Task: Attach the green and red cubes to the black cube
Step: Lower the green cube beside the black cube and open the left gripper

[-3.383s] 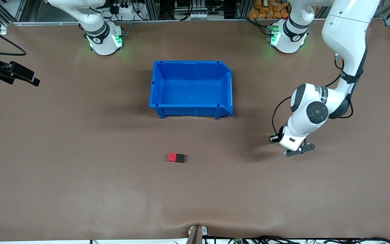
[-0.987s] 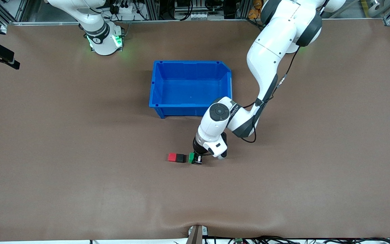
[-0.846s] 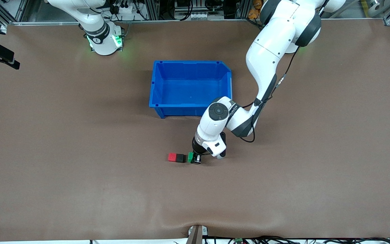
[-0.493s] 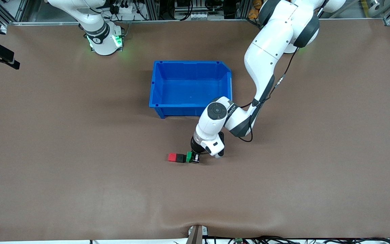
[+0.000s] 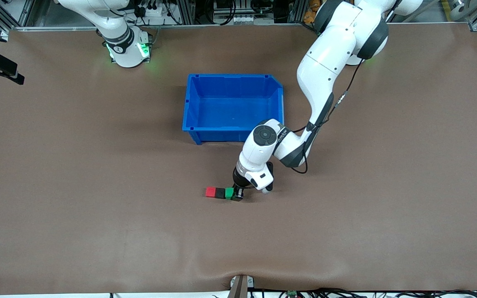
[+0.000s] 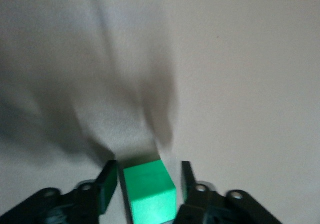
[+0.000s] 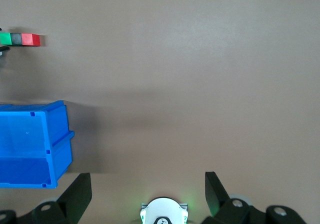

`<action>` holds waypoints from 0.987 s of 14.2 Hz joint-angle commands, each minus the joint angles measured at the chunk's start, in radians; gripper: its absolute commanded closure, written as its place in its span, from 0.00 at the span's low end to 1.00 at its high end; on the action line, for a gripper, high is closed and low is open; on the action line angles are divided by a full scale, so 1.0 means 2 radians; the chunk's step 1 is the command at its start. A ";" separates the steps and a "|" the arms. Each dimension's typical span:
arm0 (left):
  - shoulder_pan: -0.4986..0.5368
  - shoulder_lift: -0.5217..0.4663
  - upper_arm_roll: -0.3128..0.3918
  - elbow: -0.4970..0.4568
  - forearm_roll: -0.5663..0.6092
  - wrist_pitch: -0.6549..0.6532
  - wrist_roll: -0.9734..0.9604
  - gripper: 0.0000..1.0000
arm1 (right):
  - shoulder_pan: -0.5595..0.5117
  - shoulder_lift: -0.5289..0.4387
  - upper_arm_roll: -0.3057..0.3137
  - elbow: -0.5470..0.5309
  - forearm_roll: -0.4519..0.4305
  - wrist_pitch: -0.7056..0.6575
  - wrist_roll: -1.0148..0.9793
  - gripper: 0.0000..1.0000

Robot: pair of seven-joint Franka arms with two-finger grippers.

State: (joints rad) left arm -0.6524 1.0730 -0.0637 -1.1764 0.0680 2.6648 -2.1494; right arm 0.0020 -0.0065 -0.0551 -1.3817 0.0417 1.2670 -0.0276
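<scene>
Since 0.5 s ago the left gripper (image 5: pixel 234 195) has slid the green cube (image 5: pixel 229 193) a bit toward the right arm's end of the table, so the green cube now touches the black cube (image 5: pixel 220 193); before there was a thin gap. Since 3.4 s ago the left arm came in from the left arm's end of the table. Red cube (image 5: pixel 210 192) and black cube haven't shifted.

Left gripper jaws: opening to release the green cube (image 6: pixel 149 193), one finger (image 6: pixel 106 188) on each side, cube sits right between them, low at table lvl. Just past the jaws toward the right arm's end: black cube, touching green. Next out: red cube, touching black on its other face. All 3 in one straight row on the table (image 5: pixel 97 207); the right wrist view shows the same row, green (image 7: pixel 5 38), black (image 7: pixel 16 38), red (image 7: pixel 30 39).

Farther out from the jaws, farther from the front cam: blue bin (image 5: pixel 233 78), well apart from the row; left arm's wrist overlaps its near corner in the front view.

Right gripper (image 7: pixel 147 189): off at the right arm's end of the table, up high, waiting. Jaws spread wide, nothing between them; below it the right arm's base (image 7: pixel 163 211) w/ green light. Blue bin (image 7: pixel 57 134) shows at the edge of that view too.
</scene>
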 commanded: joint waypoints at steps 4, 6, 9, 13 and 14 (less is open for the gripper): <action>-0.017 0.011 0.017 0.018 0.002 0.006 -0.009 0.00 | -0.006 0.006 0.001 0.014 0.011 -0.010 -0.006 0.00; -0.014 0.000 0.018 0.015 0.006 0.004 -0.006 0.00 | -0.005 0.006 0.001 0.014 0.011 -0.010 -0.006 0.00; -0.017 -0.037 0.053 0.008 0.042 -0.004 -0.004 0.00 | -0.005 0.006 0.001 0.014 0.009 -0.009 -0.008 0.00; -0.003 -0.094 0.056 0.006 0.076 -0.106 0.049 0.00 | -0.005 0.006 0.001 0.014 0.009 -0.009 -0.008 0.00; 0.010 -0.108 0.055 0.001 0.073 -0.122 0.088 0.00 | -0.005 0.006 0.001 0.014 0.009 -0.009 -0.007 0.00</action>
State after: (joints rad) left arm -0.6622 0.9269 0.0479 -1.1341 0.1992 2.4843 -2.0698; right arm 0.0020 -0.0064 -0.0551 -1.3810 0.0448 1.2657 -0.0292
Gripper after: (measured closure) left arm 0.000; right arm 0.000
